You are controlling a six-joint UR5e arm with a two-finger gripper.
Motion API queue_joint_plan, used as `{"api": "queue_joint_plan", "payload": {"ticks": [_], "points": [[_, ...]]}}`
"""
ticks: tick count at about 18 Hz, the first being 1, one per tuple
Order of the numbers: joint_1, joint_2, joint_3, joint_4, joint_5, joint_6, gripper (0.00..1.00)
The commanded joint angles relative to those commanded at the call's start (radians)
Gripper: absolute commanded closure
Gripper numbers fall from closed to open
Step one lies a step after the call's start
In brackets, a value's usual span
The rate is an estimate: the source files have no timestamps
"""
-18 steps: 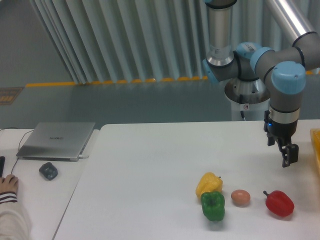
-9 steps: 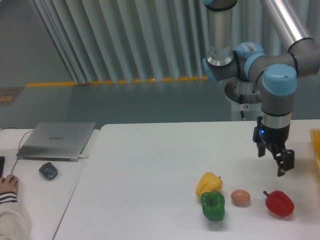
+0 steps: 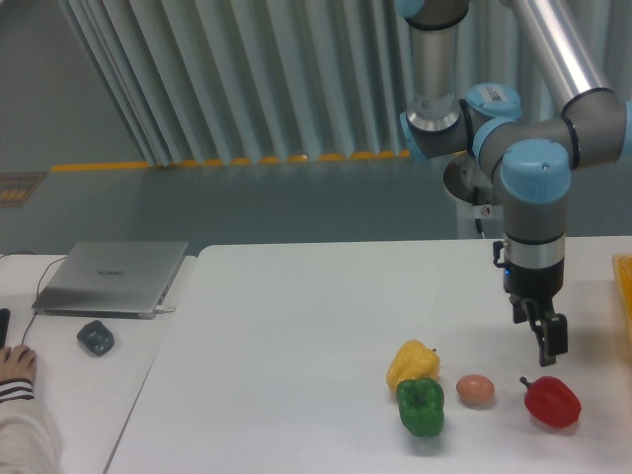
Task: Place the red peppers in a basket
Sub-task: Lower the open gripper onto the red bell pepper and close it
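Note:
The red pepper (image 3: 551, 401) lies on the white table at the front right, glossy, its dark stem pointing left. My gripper (image 3: 537, 340) hangs just above and slightly left of it, fingers pointing down and open, with nothing between them. It does not touch the pepper. The basket (image 3: 625, 288) shows only as a thin yellow-orange strip at the right edge of the view, right of the gripper.
A yellow pepper (image 3: 411, 361), a green pepper (image 3: 422, 406) and a small orange-brown egg (image 3: 475, 389) sit in a cluster left of the red pepper. A laptop (image 3: 112, 276), a small dark object (image 3: 95, 338) and a person's hand (image 3: 15, 365) are at the far left.
My gripper has moved left and toward the front, from near the basket edge to just above the red pepper. The peppers and the egg have not moved.

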Motion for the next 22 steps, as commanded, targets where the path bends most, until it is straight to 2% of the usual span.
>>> {"api": "queue_joint_plan", "payload": {"ticks": [2, 7, 10, 22], "points": [[0.002, -0.023, 0.012, 0.005, 0.021, 0.063, 0.00], [-0.006, -0.072, 0.048, 0.024, 0.061, 0.071, 0.00], [-0.011, -0.097, 0.046, 0.037, 0.063, 0.074, 0.00], [-0.026, -0.138, 0.034, 0.038, 0.063, 0.062, 0.00]]}}
